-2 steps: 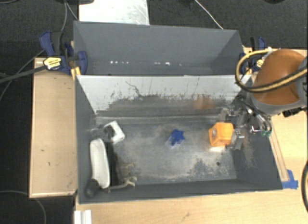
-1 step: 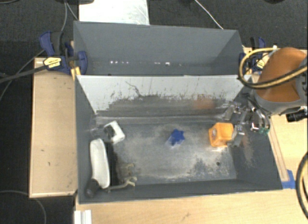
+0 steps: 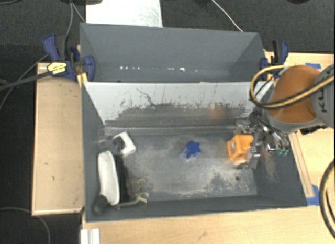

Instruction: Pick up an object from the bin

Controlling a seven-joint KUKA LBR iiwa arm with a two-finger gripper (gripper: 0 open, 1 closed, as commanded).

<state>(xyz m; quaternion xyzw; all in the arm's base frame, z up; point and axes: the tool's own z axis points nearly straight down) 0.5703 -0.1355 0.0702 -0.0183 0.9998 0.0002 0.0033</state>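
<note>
My gripper (image 3: pixel 247 147) is low in the right part of the bin, reaching in from the right. A small orange block (image 3: pixel 237 148) sits at its tip, with a finger above it and one below, so the gripper is shut on it. A dark shadow lies on the floor just under the block. A small crumpled blue thing (image 3: pixel 192 150) lies on the bin floor near the middle, well to the left of the gripper and apart from it.
Along the left wall lie a long white rounded thing (image 3: pixel 108 178), a small white and black piece (image 3: pixel 124 143) and a thin grey-brown thing (image 3: pixel 137 189). The arm's orange cover and cables hang over the bin's right rim.
</note>
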